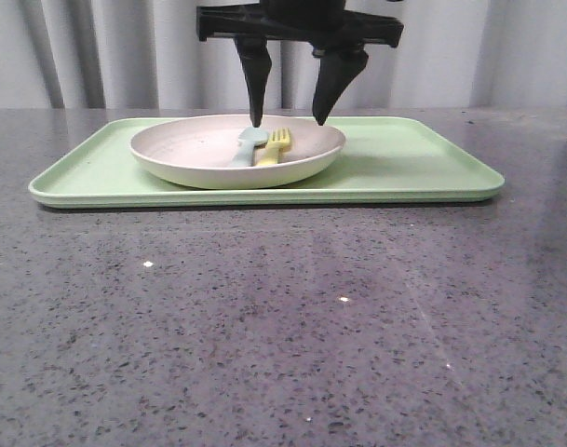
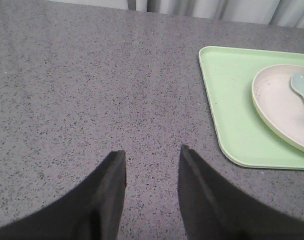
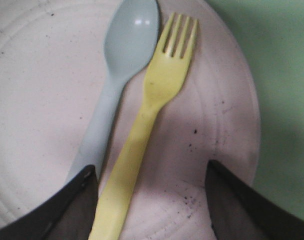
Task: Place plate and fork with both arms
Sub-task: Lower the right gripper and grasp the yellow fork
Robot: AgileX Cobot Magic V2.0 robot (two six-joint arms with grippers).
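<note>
The cream plate (image 1: pixel 229 177) sits on the left half of the light-green tray (image 1: pixel 404 158). The yellow fork (image 1: pixel 275 147) lies in the plate, with its tines toward the far side. My right gripper (image 1: pixel 289 120) hangs open just above the plate, its fingertips straddling the fork. In the right wrist view the fork (image 3: pixel 156 100) lies on the plate (image 3: pixel 37 110) with its handle between the open fingers of the gripper (image 3: pixel 151 170), close to one finger. My left gripper (image 2: pixel 152 150) is open and empty over bare table, left of the tray (image 2: pixel 226 90) and plate (image 2: pixel 276 100).
A pale blue-grey spoon (image 1: pixel 246 147) lies in the plate right beside the fork, parallel to it; it also shows in the right wrist view (image 3: pixel 122 50) and the left wrist view (image 2: pixel 302 87). The dark speckled table (image 1: pixel 283 326) lies in front. Grey curtains hang behind.
</note>
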